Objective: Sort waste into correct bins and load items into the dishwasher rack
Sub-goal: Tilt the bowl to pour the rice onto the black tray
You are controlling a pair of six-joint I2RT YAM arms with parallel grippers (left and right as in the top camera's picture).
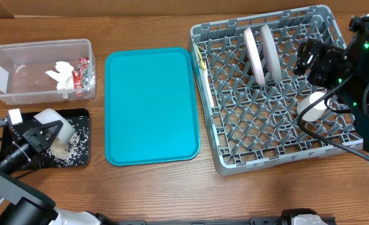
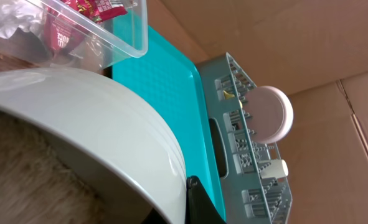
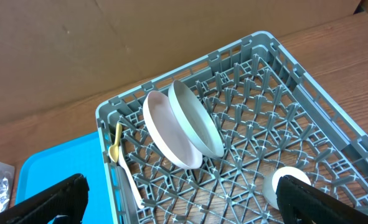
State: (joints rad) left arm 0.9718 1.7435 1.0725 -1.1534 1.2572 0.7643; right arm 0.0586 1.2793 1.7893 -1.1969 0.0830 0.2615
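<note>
My left gripper [image 1: 42, 135] is shut on the rim of the small pale bowl [image 1: 54, 121] and holds it tilted over the black tray [image 1: 83, 115], where whitish rice grains [image 1: 72, 147] lie. In the left wrist view the bowl [image 2: 90, 118] fills the foreground, with one finger [image 2: 193, 200] at its rim. The clear tub [image 1: 22, 59] holds the white napkin [image 1: 60, 74] and foil wrappers [image 1: 80, 74]. The grey rack [image 1: 278, 153] holds two upright plates [image 1: 255, 53] [image 1: 271, 51], a white cup [image 1: 313, 105] and cutlery [image 3: 129, 177]. My right gripper [image 3: 184, 200] is open and empty above the rack.
The flat teal tray [image 1: 150, 106] lies between the bins and the rack. The clear tub's corner [image 2: 131, 37] is close above the bowl in the left wrist view. The right arm's body and cables [image 1: 353, 75] hang over the rack's right side.
</note>
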